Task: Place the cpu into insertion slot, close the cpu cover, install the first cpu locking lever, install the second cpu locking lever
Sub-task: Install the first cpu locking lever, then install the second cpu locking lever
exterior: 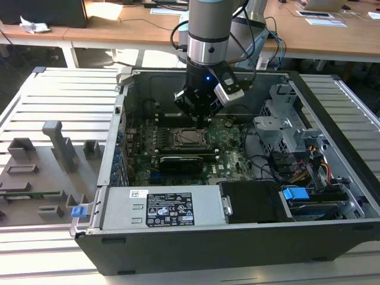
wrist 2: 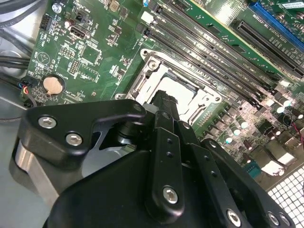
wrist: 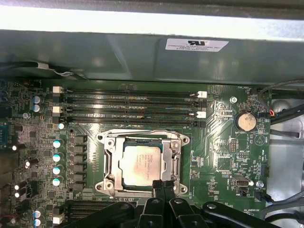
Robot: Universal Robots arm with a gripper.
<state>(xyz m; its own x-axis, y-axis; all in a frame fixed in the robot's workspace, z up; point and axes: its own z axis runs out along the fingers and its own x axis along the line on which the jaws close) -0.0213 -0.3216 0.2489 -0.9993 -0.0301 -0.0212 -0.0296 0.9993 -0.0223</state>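
Right now you have one cpu (wrist: 142, 164), a flat square chip with a dull silver-grey top, lying in the one insertion slot (wrist: 110, 166) on the green motherboard (wrist: 223, 161). One cpu cover (wrist: 172, 161), a thin shiny metal frame with a square window, appears to lie down around it, though you can't confirm it is fully flat. Your gripper (wrist: 163, 184) hangs just over the socket's edge, its two matte black fingers (wrist: 156, 186) pressed together with nothing between them. Four long black memory slots (wrist: 128, 107) run beside the socket, and one round coin cell (wrist: 246, 121) sits nearby.
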